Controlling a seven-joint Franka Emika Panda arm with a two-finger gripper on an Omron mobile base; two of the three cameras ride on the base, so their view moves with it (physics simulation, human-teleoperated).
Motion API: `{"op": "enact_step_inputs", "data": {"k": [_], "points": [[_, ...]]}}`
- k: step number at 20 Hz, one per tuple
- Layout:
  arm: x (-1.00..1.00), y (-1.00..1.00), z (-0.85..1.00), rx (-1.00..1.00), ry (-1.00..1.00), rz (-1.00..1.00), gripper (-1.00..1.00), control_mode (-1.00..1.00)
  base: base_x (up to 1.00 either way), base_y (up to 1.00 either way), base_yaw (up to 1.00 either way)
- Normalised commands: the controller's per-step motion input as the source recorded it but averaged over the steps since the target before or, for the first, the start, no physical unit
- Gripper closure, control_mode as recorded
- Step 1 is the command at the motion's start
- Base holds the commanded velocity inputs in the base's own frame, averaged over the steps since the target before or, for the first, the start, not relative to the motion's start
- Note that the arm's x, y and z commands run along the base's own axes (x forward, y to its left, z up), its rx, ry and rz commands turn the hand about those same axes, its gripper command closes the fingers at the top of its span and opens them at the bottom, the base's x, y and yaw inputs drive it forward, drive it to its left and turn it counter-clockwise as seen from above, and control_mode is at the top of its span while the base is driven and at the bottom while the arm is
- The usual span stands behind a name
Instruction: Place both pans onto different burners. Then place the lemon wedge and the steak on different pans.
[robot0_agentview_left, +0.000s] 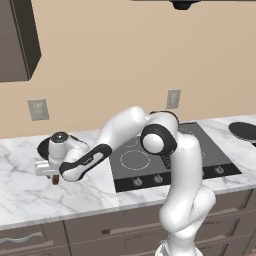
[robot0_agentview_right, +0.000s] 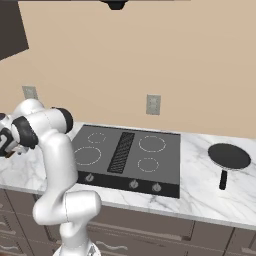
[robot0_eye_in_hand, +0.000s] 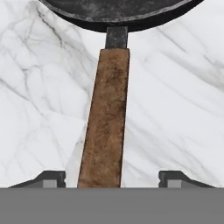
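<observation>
Gripper (robot0_eye_in_hand: 112, 178) fingers apart over wooden-handled pan (robot0_eye_in_hand: 105, 127) | dark pan (robot0_agentview_right: 229, 156) on worktop (robot0_agentview_right: 210, 200) | burners (robot0_agentview_right: 151, 144) bare, nothing placed yet

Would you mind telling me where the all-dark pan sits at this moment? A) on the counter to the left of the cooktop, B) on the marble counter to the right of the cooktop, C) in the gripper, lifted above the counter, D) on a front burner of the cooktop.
B: the all-dark pan rests flat on the marble counter to the right of the cooktop, whose ringed burners are bare.
</observation>
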Motion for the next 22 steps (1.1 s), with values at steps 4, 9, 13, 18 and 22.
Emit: {"op": "enact_step_inputs", "data": {"k": [4, 9, 13, 18, 22], "points": [[0.00, 0.00, -0.03, 0.00, 0.01, 0.00, 1.00, -1.00, 0.00, 0.00, 0.00], [0.01, 0.02, -0.15, 0.00, 0.00, 0.00, 1.00, -1.00, 0.00, 0.00, 0.00], [0.02, 0.00, -0.05, 0.00, 0.00, 0.00, 1.00, -1.00, 0.00, 0.00, 0.00], [0.00, 0.00, 0.04, 0.00, 0.00, 0.00, 1.00, -1.00, 0.00, 0.00, 0.00], [-0.13, -0.07, 0.11, 0.00, -0.02, -0.07, 1.00, -1.00, 0.00, 0.00, 0.00]]}}
